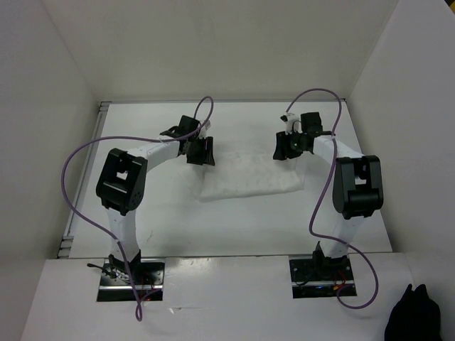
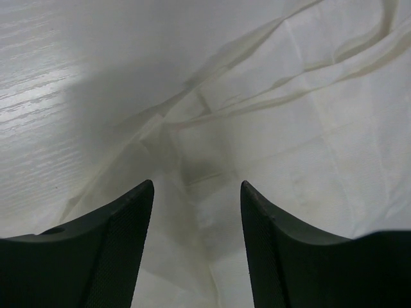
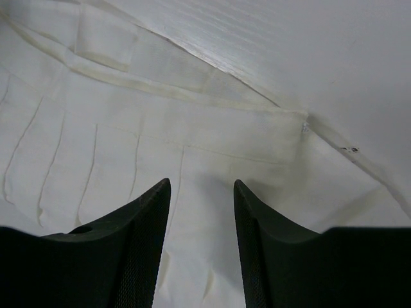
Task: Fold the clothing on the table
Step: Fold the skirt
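The clothing (image 1: 250, 175) lies as a flat white rectangle in the middle of the table (image 1: 213, 227). My left gripper (image 1: 200, 150) hovers over its far left corner, open, with only cloth (image 2: 308, 128) and its straps below the spread fingers (image 2: 122, 237). My right gripper (image 1: 287, 146) is over the far right corner, also open, and nothing sits between its fingers (image 3: 141, 237); pleated fabric (image 3: 96, 147) and a seamed edge show beneath.
White walls (image 1: 50, 106) enclose the table on the left, back and right. A metal edge rail (image 1: 84, 177) runs along the left side. A black fabric lump (image 1: 416, 316) lies at the near right, off the table.
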